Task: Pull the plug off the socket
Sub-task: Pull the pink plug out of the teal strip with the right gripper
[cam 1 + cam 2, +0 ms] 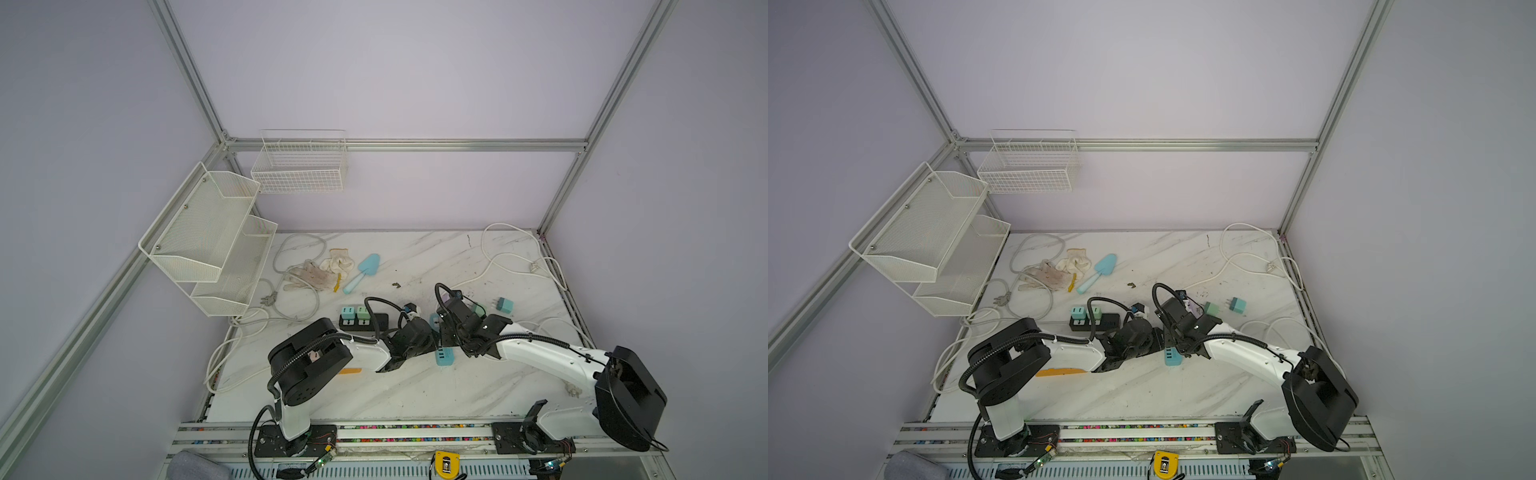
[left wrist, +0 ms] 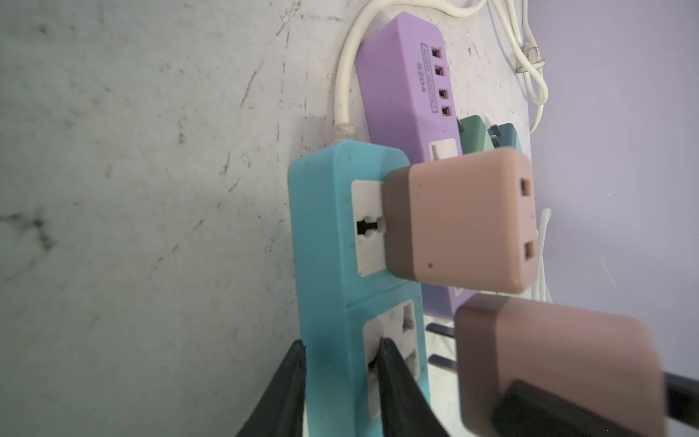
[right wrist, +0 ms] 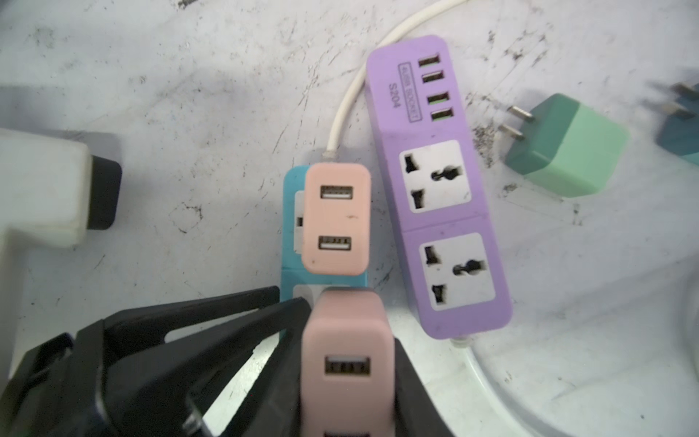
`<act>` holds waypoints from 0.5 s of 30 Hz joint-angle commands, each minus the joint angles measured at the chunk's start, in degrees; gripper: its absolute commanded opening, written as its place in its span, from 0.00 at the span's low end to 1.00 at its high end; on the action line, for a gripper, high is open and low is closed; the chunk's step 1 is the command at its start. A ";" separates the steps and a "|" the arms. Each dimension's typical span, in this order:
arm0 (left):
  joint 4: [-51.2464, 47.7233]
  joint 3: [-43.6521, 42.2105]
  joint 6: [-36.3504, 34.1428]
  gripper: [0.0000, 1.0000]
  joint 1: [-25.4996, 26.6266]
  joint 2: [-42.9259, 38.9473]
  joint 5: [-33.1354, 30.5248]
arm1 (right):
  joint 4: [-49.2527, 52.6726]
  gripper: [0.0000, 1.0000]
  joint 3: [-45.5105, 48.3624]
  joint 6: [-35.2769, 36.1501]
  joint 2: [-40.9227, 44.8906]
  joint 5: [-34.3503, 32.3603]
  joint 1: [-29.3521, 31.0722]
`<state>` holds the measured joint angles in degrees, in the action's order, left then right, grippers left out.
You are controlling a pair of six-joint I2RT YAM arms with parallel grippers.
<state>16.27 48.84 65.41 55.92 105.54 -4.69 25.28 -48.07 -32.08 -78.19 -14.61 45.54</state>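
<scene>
Pink plug (image 3: 348, 340) sits clamped between the closed jaws of the right gripper (image 3: 348, 378), one black finger on each flank and its USB ports facing the wrist camera. In the left wrist view its two prongs (image 2: 440, 329) hang clear of the socket (image 2: 393, 319), just beside the face of the blue power strip (image 2: 329, 234). The left gripper (image 2: 340, 382) is closed on that strip, one finger at its side edge and the other over its face, at the socket nearest the prongs. A second pink plug (image 3: 336, 219) stands plugged into the strip's next socket, just past the pink plug. A purple power strip (image 3: 438, 181) lies alongside on the marble table (image 3: 151, 113), with a green plug (image 3: 567, 147) loose beyond it.
</scene>
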 commanded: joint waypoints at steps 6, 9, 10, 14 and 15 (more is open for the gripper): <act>-11.95 -3.77 0.73 0.31 1.48 2.94 0.45 | -0.35 0.09 -2.28 -0.61 0.42 1.61 0.69; -11.70 -4.20 0.35 0.31 1.46 2.08 0.27 | 0.82 0.09 -1.96 -1.67 2.38 1.33 0.69; -11.61 -4.08 0.08 0.31 1.48 2.11 0.46 | 0.98 0.09 -1.68 -1.70 3.34 1.11 0.69; -11.09 -2.80 -0.94 0.31 1.40 1.61 0.96 | 2.61 0.09 -1.13 -2.59 6.48 0.11 0.64; -11.19 -2.13 -1.57 0.31 1.45 1.17 0.98 | 3.04 0.09 -0.89 -2.84 7.25 0.02 0.66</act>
<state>16.91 48.51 65.78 56.29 105.49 -5.76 26.04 -48.99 -33.15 -73.56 -13.10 45.93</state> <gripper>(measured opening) 0.311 0.302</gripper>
